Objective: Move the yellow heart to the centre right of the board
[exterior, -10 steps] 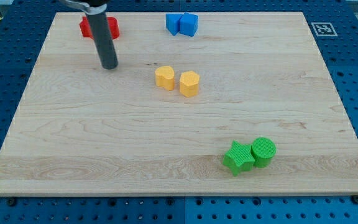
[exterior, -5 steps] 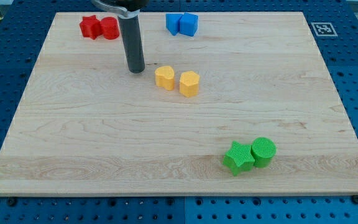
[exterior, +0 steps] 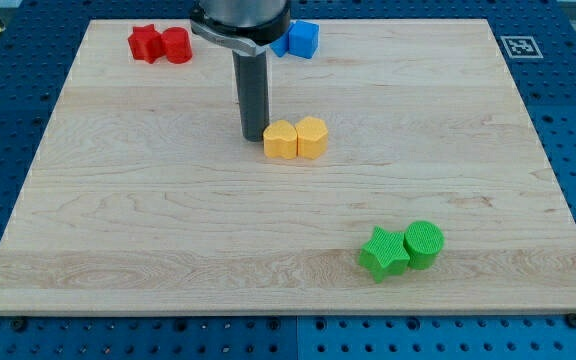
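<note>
The yellow heart (exterior: 281,140) lies near the middle of the wooden board (exterior: 118,220), pressed against a yellow hexagon block (exterior: 311,137) on its right. My tip (exterior: 253,136) stands at the heart's upper left edge, touching or nearly touching it. The dark rod rises from there toward the view's top.
Two red blocks (exterior: 160,44) sit at the top left. A blue block (exterior: 303,39) shows at the top, partly hidden behind the arm. A green star (exterior: 384,253) and a green cylinder (exterior: 424,243) touch each other at the lower right. A tag marker (exterior: 519,46) sits at the top right corner.
My tip has moved right and down, from the upper left to the heart. The heart has slid right and a little down against the yellow hexagon.
</note>
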